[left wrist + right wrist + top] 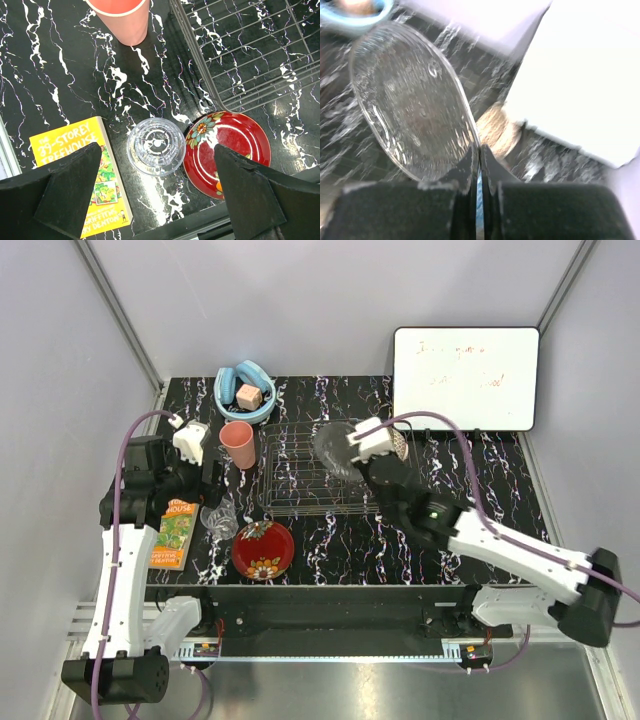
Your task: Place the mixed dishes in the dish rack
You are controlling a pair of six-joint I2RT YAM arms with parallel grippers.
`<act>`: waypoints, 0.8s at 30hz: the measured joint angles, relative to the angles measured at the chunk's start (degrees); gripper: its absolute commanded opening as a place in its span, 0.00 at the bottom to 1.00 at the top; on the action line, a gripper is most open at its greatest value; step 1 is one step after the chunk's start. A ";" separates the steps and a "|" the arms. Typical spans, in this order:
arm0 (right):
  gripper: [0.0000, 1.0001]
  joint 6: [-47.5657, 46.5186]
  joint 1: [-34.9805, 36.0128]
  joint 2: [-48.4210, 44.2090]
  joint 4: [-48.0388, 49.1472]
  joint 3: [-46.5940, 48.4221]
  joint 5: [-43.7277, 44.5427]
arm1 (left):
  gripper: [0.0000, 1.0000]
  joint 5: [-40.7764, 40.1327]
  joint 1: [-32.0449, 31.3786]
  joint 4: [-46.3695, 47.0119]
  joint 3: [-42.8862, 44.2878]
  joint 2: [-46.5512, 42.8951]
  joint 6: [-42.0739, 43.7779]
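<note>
Black marble veined with white covers the table (490,465), with grey walls closing it in. Our right gripper (480,155) is pressed together on the rim of the clear glass bowl (412,105), which is tipped on edge over the right part of the dish rack (295,480); we cannot tell whether it touches the wires. We judge this bowl stiff, smooth and breakable, and rather heavy for a thin pinch at the rim, so it may swing or slip and wants slow lowering. Our left gripper (157,160) is spread wide above the clear glass tumbler (156,146), which stands on the table just beside the red floral bowl (235,147). The tumbler looks slick too; we would take it across its wall.
</note>
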 measured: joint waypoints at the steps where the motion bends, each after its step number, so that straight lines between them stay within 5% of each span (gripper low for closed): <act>1: 0.00 -7.06 0.02 2.16 6.23 -0.33 2.23 | 0.99 0.00 0.00 -0.02 0.00 0.00 -0.13; 5: 0.00 -31.21 -1.16 9.42 28.37 -2.97 4.33 | 0.99 -0.02 0.02 0.00 0.00 0.00 -0.15; 10: 0.00 -48.89 -5.99 11.69 41.79 -7.48 -3.06 | 0.99 -0.02 0.00 0.02 -0.09 0.00 -0.15; 15: 0.00 -59.28 -9.68 11.54 45.53 -11.67 -12.74 | 0.99 -0.04 0.02 0.52 -0.98 0.00 -0.11; 24: 0.00 -61.94 -15.82 11.47 42.80 -12.20 -24.50 | 0.99 -0.07 0.02 1.68 -1.53 0.72 -0.39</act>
